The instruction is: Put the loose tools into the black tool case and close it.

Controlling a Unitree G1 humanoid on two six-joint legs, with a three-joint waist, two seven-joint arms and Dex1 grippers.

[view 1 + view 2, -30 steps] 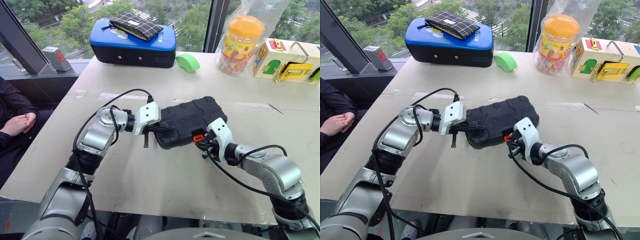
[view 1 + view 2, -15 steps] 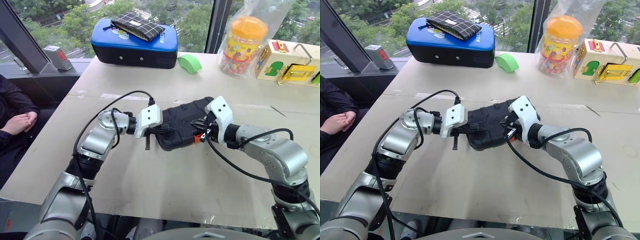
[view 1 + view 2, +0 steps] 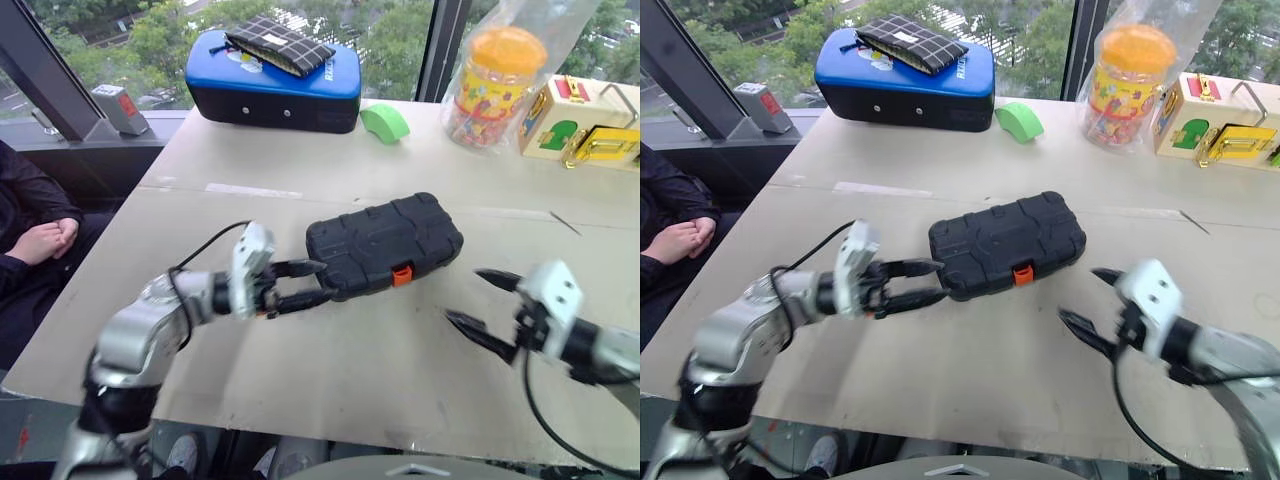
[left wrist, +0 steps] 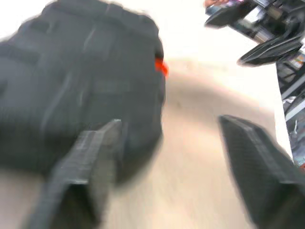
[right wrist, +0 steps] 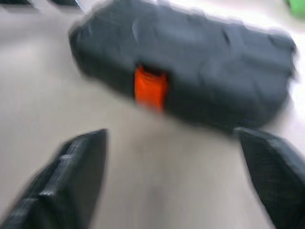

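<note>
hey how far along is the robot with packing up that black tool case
It looks essentially finished. The black tool case lies shut on the table, its orange latch facing the robot, and I see no loose tools lying out. Nothing is in hand: the left gripper and right gripper are both open and apart from the case. Whether the latch is fully engaged, I can't tell.

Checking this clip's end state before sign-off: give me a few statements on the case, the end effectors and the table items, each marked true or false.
1. The black tool case lies shut on the table. True.
2. The right end effector is clamped on the orange latch. False: it is open and apart from the case.
3. The left end effector is open, at the case's end. True.
4. A checked pouch lies on the blue-topped case. True.
5. Loose screwdrivers lie beside the tool case. False: none is seen on the table.
</note>
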